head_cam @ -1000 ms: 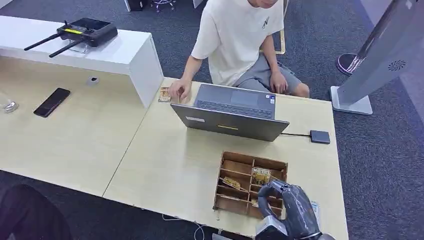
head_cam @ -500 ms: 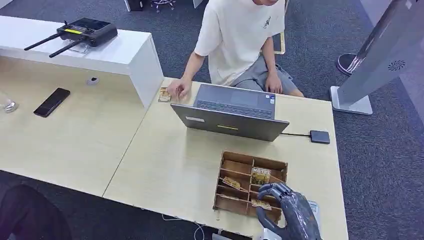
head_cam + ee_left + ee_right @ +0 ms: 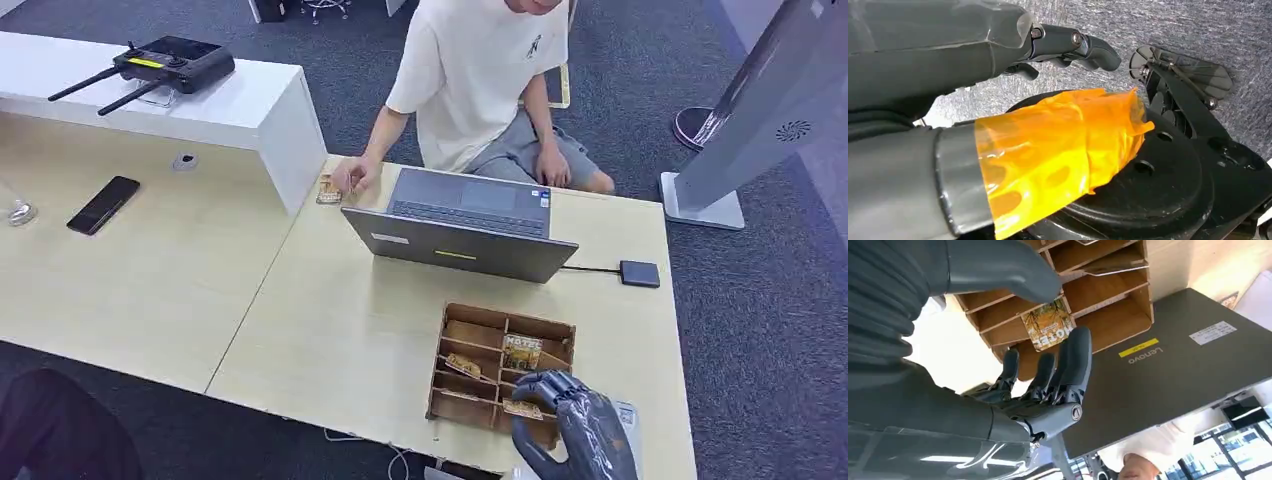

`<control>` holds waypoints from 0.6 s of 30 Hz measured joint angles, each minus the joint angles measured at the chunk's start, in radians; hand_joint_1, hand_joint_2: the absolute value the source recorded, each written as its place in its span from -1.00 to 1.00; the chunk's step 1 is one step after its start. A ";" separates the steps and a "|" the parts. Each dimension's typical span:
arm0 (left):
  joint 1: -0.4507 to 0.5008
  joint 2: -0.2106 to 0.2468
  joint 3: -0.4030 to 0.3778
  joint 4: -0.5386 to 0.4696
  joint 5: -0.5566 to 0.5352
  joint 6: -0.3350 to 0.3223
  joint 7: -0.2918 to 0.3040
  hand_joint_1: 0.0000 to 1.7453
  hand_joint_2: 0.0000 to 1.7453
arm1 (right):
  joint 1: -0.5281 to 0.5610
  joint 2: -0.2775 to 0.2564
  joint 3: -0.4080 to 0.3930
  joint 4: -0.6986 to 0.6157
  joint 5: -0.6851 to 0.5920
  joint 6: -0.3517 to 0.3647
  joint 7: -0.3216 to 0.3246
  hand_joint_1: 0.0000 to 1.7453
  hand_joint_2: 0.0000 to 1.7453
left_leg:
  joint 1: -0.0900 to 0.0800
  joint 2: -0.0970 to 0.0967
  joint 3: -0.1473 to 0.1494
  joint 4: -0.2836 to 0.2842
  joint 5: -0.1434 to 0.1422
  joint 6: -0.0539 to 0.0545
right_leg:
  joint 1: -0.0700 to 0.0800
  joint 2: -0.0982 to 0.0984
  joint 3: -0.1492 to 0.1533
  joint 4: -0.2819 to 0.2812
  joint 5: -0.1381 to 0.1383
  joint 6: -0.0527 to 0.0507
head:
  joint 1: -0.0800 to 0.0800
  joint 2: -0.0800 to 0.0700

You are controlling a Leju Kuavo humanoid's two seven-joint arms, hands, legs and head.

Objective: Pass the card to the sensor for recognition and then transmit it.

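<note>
A wooden compartment box (image 3: 508, 317) sits near the table's front edge and holds a few cards. One card marked HOTEL (image 3: 521, 352) stands upright in it, and another card (image 3: 522, 409) lies nearer me. My right hand (image 3: 575, 425) hovers over the box's near right corner. In the right wrist view that hand (image 3: 1048, 385) has its thumb and fingers spread, with the HOTEL card (image 3: 1049, 330) beyond them, untouched. A small dark sensor pad (image 3: 640, 273) lies to the right of the laptop (image 3: 460, 235), joined to it by a cable. My left hand (image 3: 998, 115) hangs over the carpet and holds nothing.
A person in a white shirt (image 3: 470, 70) sits behind the laptop, one hand on a card (image 3: 329, 189) at the table's far edge. A phone (image 3: 104, 204) lies on the left table. A controller (image 3: 165, 62) rests on the white counter. A grey kiosk (image 3: 770, 110) stands at the right.
My right hand has dropped lower and drawn back toward the table's front edge, over the box's near right corner. The person's hand shifted slightly at the far card.
</note>
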 joint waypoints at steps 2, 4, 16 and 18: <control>0.000 0.000 0.000 0.000 -0.002 -0.001 0.000 -1.00 -1.00 | -0.001 0.000 0.005 0.000 0.012 -0.009 0.000 -0.08 1.00 | 0.000 0.000 0.000 0.000 0.000 0.000 | 0.000 0.000 0.000 0.000 0.000 0.000 | 0.000 0.000; 0.000 0.000 0.000 0.000 -0.005 -0.002 0.000 -1.00 -1.00 | -0.003 0.000 0.014 0.002 0.026 -0.018 -0.002 -0.10 1.00 | 0.000 0.000 0.000 0.000 0.000 0.000 | 0.000 0.000 0.000 0.000 0.000 0.000 | 0.000 0.000; 0.000 0.001 0.000 0.000 -0.009 -0.006 0.000 -1.00 -1.00 | -0.013 0.000 0.041 0.027 0.045 -0.028 -0.005 -0.12 1.00 | 0.000 0.000 0.000 0.000 0.000 0.000 | 0.000 0.000 0.000 0.000 0.000 0.000 | 0.000 0.000; 0.000 0.001 0.000 0.000 -0.011 -0.006 0.000 -1.00 -1.00 | -0.014 0.000 0.042 0.031 0.048 -0.030 -0.006 -0.14 1.00 | 0.000 0.000 0.000 0.000 0.000 0.000 | 0.000 0.000 0.000 0.000 0.000 0.000 | 0.000 0.000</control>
